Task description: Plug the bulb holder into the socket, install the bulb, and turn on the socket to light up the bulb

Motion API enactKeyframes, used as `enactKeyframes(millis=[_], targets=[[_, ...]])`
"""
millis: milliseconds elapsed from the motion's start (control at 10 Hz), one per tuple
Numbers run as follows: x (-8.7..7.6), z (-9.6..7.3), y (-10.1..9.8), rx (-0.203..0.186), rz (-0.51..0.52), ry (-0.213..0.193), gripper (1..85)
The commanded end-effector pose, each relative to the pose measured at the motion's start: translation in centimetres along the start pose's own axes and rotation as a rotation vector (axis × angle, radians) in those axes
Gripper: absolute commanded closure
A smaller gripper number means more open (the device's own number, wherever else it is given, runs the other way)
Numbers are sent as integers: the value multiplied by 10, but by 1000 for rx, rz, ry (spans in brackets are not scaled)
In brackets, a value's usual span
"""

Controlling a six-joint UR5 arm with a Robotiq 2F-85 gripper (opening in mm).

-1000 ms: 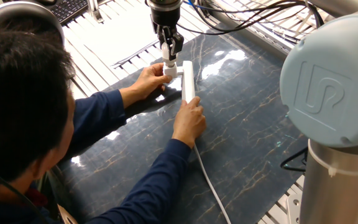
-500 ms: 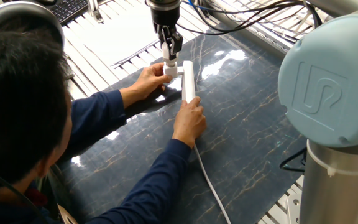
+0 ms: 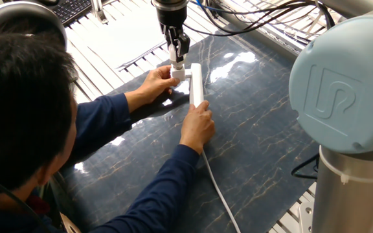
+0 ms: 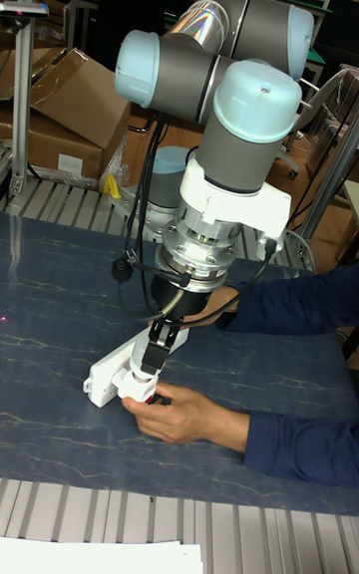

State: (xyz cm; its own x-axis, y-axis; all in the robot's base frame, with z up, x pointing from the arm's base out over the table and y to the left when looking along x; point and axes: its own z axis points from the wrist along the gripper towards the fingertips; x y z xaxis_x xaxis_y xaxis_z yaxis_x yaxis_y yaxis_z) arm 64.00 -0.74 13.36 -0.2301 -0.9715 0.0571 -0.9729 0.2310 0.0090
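The socket (image 3: 195, 84) is a long white strip lying on the dark marbled mat, with its cord (image 3: 217, 188) trailing toward the front. A person's right hand (image 3: 197, 126) steadies its near end. My gripper (image 3: 176, 63) points straight down at the strip's left side, its fingers shut on the white bulb above a small white blocky piece, the bulb holder (image 3: 177, 73), which sits against the strip. The person's left hand (image 3: 155, 83) cups that piece from the left. In the tall fixed view my gripper (image 4: 148, 367) meets the socket (image 4: 106, 375) just above the hand (image 4: 189, 417).
The person's head (image 3: 18, 103) and blue-sleeved arms (image 3: 154, 194) fill the left front. My arm's grey-blue joint (image 3: 345, 84) looms at the right. A slatted metal tabletop (image 3: 102, 45) and a keyboard (image 3: 70, 10) lie beyond the mat. Cardboard boxes (image 4: 60, 116) stand behind.
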Motion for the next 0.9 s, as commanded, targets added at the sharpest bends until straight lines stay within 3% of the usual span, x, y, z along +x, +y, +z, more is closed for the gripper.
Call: enactKeyframes(millis=[0, 800], targets=[[-2, -1, 1, -4, 26, -10, 847], [-4, 0, 4, -25, 124, -25, 847]])
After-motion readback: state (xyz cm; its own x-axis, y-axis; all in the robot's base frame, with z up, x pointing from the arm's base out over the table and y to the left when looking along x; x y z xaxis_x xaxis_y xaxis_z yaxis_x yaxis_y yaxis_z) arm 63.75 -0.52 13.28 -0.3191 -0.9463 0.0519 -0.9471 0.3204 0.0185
